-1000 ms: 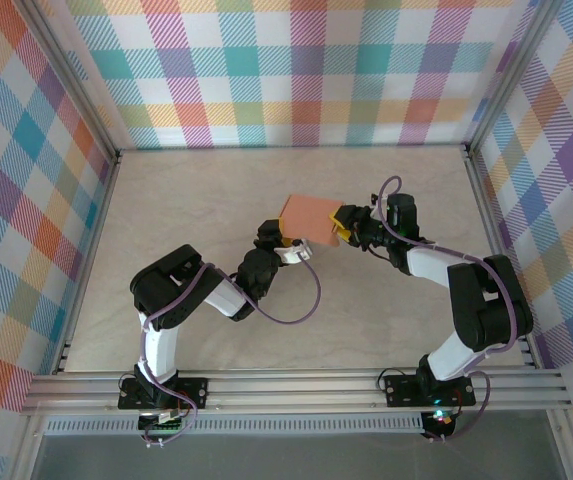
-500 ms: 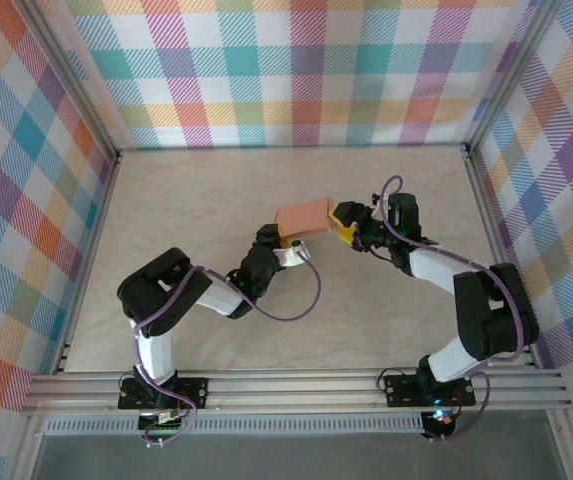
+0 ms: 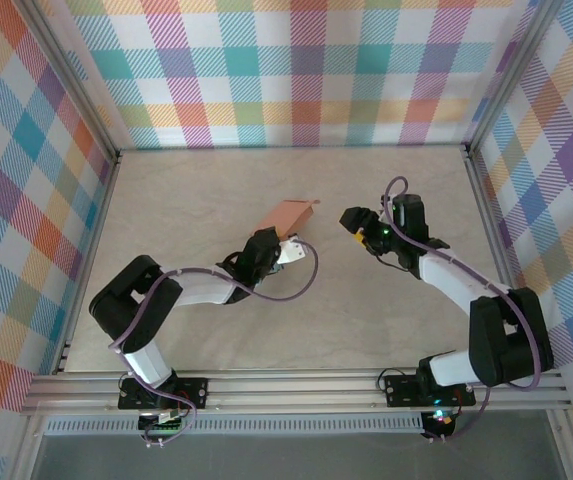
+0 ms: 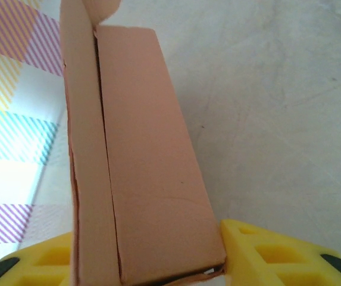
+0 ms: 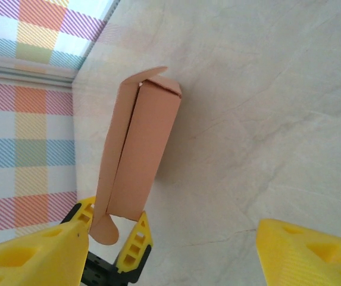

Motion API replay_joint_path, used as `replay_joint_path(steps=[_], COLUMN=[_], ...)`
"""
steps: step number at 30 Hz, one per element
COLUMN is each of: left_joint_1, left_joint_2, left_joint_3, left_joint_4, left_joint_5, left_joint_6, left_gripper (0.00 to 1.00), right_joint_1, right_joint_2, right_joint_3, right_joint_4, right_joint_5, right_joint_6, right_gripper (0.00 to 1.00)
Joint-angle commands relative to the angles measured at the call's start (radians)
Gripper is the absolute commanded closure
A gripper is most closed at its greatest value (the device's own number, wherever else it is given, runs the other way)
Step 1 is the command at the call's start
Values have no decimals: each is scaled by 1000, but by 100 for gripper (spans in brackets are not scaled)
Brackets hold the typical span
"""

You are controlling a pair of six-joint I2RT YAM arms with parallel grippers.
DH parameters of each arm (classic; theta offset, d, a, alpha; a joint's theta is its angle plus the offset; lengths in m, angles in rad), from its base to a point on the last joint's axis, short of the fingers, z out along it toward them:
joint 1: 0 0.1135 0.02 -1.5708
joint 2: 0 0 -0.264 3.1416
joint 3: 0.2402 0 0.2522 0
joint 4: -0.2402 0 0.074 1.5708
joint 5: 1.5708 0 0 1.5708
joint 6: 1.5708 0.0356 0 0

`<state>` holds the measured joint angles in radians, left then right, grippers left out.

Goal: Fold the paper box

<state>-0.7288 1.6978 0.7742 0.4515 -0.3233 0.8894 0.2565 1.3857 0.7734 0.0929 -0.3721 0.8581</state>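
Top external: my left fingers [image 3: 281, 238] clamp the paper box [image 3: 289, 214]; my right fingers [image 3: 356, 228], spread empty, should tuck its flap [image 5: 148, 76].

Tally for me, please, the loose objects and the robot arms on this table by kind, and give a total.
Paper box: 1
Robot arms: 2, the left arm and the right arm
Total: 3
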Motion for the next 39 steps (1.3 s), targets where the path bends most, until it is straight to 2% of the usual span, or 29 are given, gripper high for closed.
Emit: replay_joint_path(steps=[1, 6, 13, 18, 23, 28, 30, 31, 34, 39], left_joint_1=[24, 56, 132, 189, 230, 279, 285, 293, 311, 310], left_joint_2=[-44, -93, -180, -205, -205, -179, -174, -173, -156, -125], left_joint_3=[30, 31, 8, 3, 10, 30, 43, 49, 92, 139], left_joint_4=[-155, -191, -217, -254, -296, -329, -355, -366, -457, -540], left_joint_5=[99, 196, 401, 548, 629, 768, 800, 820, 885, 887], left_joint_6=[-94, -171, -275, -331, -364, -398, -391, -389, -366, -335], left_gripper=[54, 55, 55, 55, 55, 56, 55, 55, 56, 56], right_joint_1=[1, 1, 1, 1, 2, 13, 26, 29, 30, 31], right_joint_2=[-37, -36, -27, -24, 0, 68, 96, 114, 185, 310], right_joint_3=[36, 40, 63, 100, 163, 253, 288, 308, 414, 582], right_joint_4=[-73, -79, -82, -98, -131, -176, -222, -242, -359, -526], right_joint_5=[42, 42, 36, 16, -46, -124, -202, -227, -233, -287], right_joint_6=[-95, -132, -175, -300, -554, -820, -999, -1068, -1196, -1385], right_gripper=[26, 26, 25, 25, 28, 29, 29, 32, 34, 38])
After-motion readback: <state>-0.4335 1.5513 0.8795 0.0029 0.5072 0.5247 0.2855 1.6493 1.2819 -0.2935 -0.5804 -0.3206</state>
